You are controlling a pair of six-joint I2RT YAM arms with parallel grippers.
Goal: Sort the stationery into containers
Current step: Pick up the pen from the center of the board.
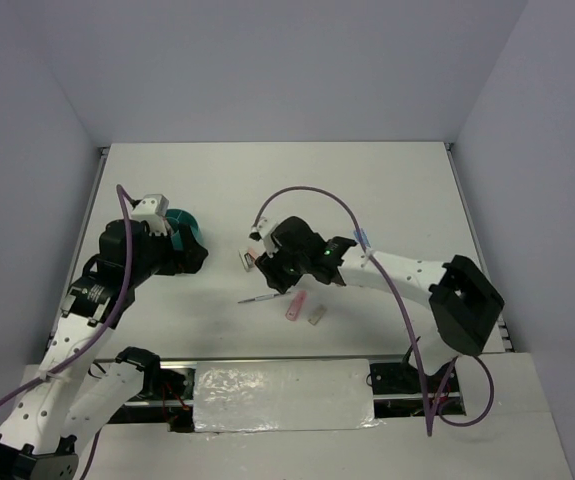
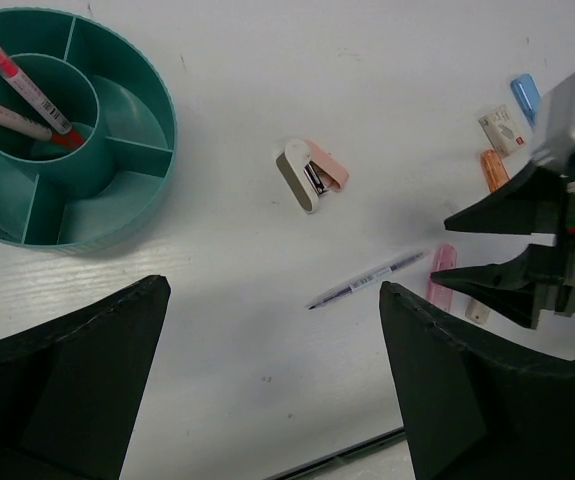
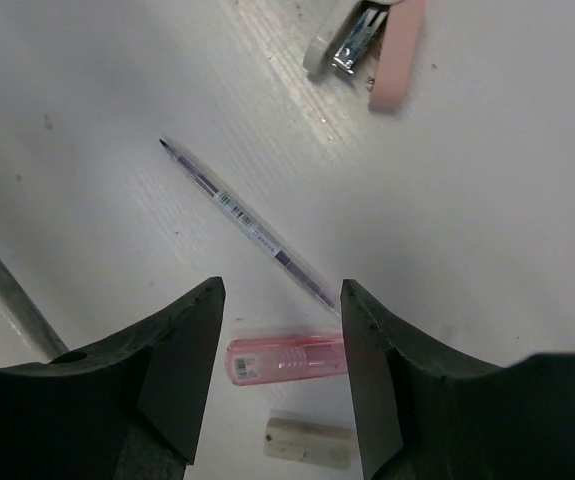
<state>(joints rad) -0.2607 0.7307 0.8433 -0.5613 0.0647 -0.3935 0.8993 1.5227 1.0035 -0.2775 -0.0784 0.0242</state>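
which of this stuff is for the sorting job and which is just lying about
Job: teal organiser, pink pen and orange pen in it, thin pen, stapler, pink eraser, pale eraser, blue eraser, orange eraser.
Not the job: purple cables, plastic sheet at near edge.

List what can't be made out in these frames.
- Top view: organiser mostly hidden behind the left arm; compartments only partly seen.
- Left wrist view: organiser cut off by the left edge; pens run out of frame.
- Right wrist view: stapler cut off by the top edge; pink eraser has its right end hidden behind the right claw.
- Right wrist view: print on the thin pen too small to read.
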